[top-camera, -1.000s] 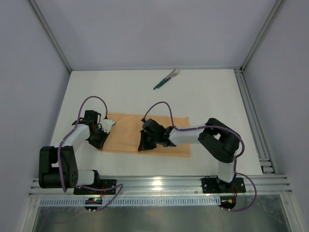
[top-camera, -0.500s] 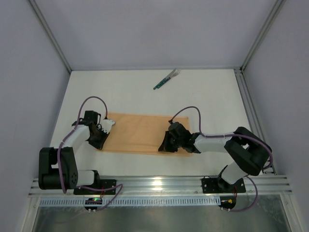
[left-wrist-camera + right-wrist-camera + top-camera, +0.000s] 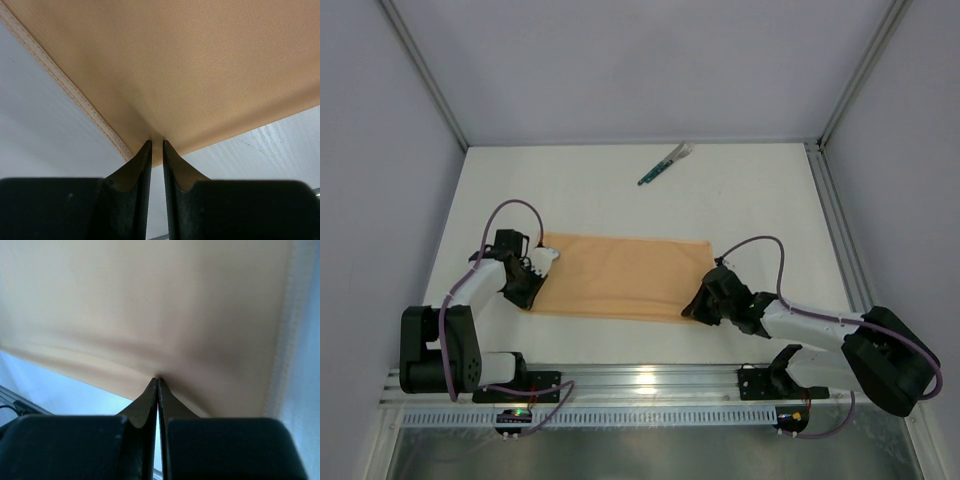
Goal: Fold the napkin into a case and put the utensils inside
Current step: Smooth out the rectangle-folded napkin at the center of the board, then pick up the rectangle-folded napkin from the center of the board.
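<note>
Both my grippers are on the napkin (image 3: 620, 275), which lies flat as a wide peach-tan rectangle on the near half of the white table (image 3: 760, 200). My left gripper (image 3: 527, 290) pinches its near-left corner, jaws almost together with the cloth puckered at the tips, and my right gripper (image 3: 696, 311) slides along the near edge by the right corner, jaws fully together. The utensils (image 3: 665, 164) lie well apart from the cloth, near the far edge.
</note>
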Robot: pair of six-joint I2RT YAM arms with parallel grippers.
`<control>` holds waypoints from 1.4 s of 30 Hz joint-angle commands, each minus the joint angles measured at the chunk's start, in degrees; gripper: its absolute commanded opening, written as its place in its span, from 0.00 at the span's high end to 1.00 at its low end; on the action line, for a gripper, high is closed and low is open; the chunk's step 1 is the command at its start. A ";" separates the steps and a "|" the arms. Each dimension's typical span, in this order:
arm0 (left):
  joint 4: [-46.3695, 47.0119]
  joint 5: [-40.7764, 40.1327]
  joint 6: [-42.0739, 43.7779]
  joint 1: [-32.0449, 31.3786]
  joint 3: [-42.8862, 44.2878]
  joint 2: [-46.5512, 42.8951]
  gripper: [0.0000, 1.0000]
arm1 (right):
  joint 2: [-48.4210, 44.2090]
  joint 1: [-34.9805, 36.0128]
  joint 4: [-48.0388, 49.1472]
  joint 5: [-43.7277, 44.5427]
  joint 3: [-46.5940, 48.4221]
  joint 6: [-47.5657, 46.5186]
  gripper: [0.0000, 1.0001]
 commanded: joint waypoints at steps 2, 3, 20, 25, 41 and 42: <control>3.34 -3.99 2.19 0.39 -2.34 0.79 0.83 | -5.04 -0.91 -17.04 9.29 -3.84 1.69 0.96; 3.42 -3.99 2.28 0.47 -2.43 0.79 0.83 | -6.01 -1.00 -18.02 9.73 -3.92 2.13 0.96; 4.83 -6.72 3.77 0.56 -2.60 -0.36 0.82 | -12.96 -1.44 -24.62 10.09 -4.45 7.22 0.96; 5.62 -9.26 3.78 0.91 -2.51 -0.27 0.82 | -14.01 -1.26 -26.90 10.62 -3.66 8.10 0.96; 1.41 1.80 3.16 2.23 -0.14 -5.98 0.75 | -15.94 1.73 -36.92 15.80 3.45 9.95 0.76; 1.06 1.81 3.07 2.15 0.12 -6.42 0.74 | -16.38 1.73 -37.28 15.89 3.54 10.47 0.65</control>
